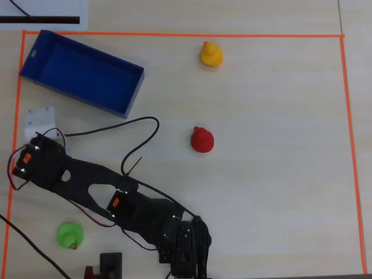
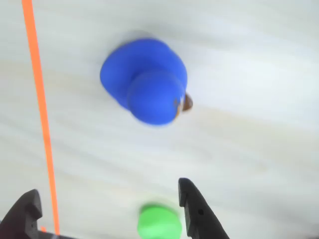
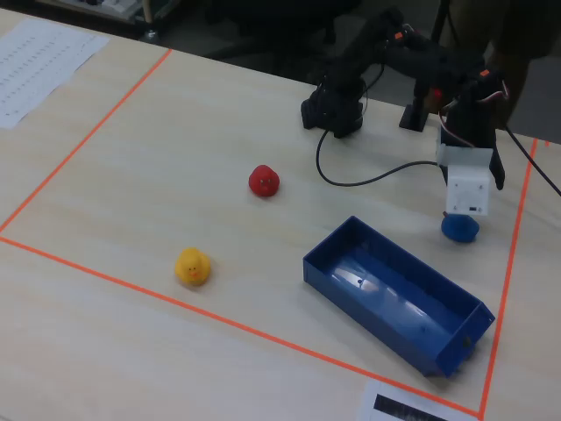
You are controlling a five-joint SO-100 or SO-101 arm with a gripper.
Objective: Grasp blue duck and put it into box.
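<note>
Hovering above the counter (image 3: 131, 175), approach step in hand. Fixed view, left to right: yellow duck (image 3: 193, 267); red duck (image 3: 264, 181); box (image 3: 396, 303), open-topped and empty; blue duck (image 3: 459, 228) just beside the box's far wall, under the arm's white wrist block. Wrist view: orange tape line (image 2: 41, 119) at left, blue duck ahead of the jaws (image 2: 107, 196), which stand wide apart and hold nothing. Next move, as judged: advance and lower to straddle the duck, then close.
</note>
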